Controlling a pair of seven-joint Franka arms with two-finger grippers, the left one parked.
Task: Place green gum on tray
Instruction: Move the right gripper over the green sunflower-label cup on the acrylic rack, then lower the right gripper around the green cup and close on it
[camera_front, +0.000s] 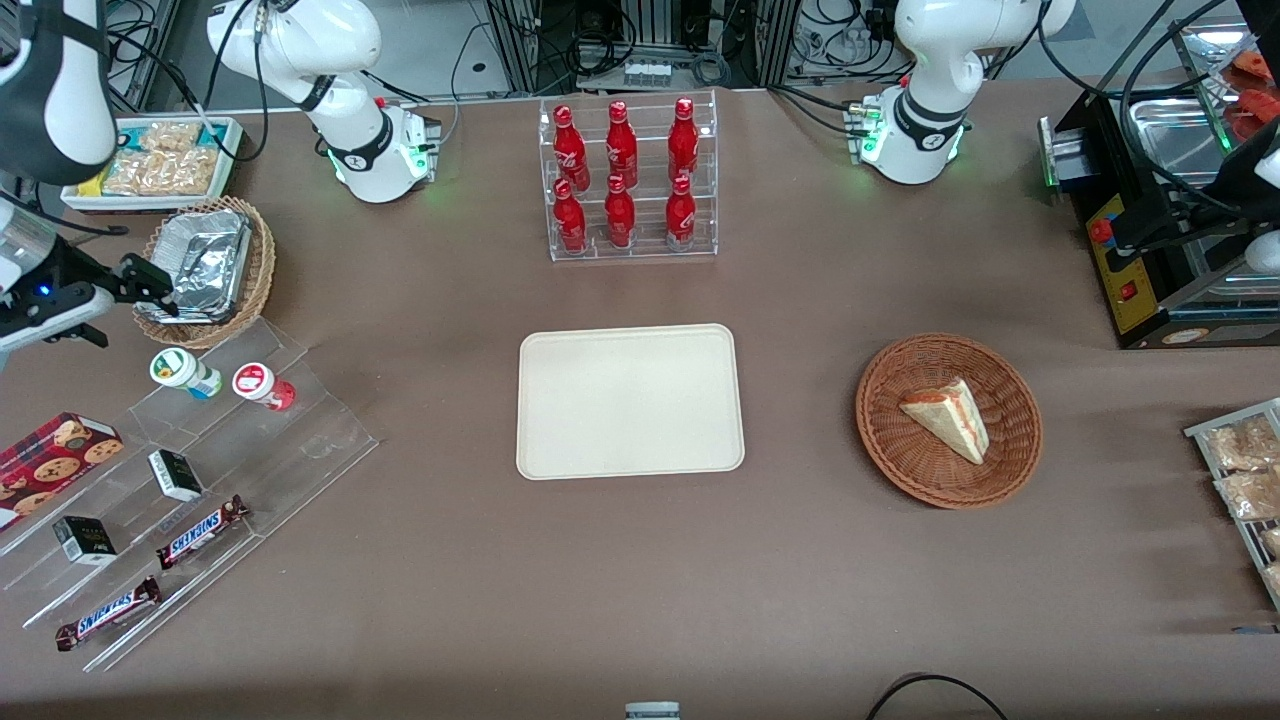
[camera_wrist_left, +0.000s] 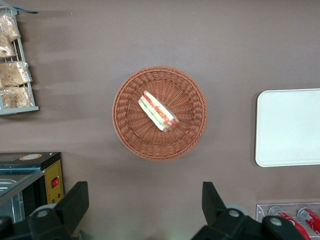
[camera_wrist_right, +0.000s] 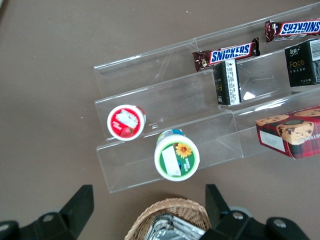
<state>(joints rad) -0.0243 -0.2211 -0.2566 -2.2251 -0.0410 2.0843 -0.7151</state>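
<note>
The green gum (camera_front: 183, 371) is a small white bottle with a green-marked lid (camera_wrist_right: 176, 154). It stands on the top step of a clear acrylic shelf (camera_front: 215, 470), beside a red-lidded bottle (camera_front: 262, 384) (camera_wrist_right: 126, 122). My right gripper (camera_front: 157, 288) (camera_wrist_right: 149, 207) hangs open with nothing between its fingers. It is over a wicker basket of foil containers (camera_front: 215, 262), a little farther from the front camera than the green gum and above it. The cream tray (camera_front: 630, 400) (camera_wrist_left: 289, 127) lies bare at the table's middle, toward the parked arm from the shelf.
The shelf also carries two Snickers bars (camera_front: 200, 530), two small black boxes (camera_front: 176, 474) and a cookie box (camera_front: 55, 455). A rack of red bottles (camera_front: 625, 180) stands farther back than the tray. A wicker basket with a sandwich (camera_front: 948, 418) sits toward the parked arm's end.
</note>
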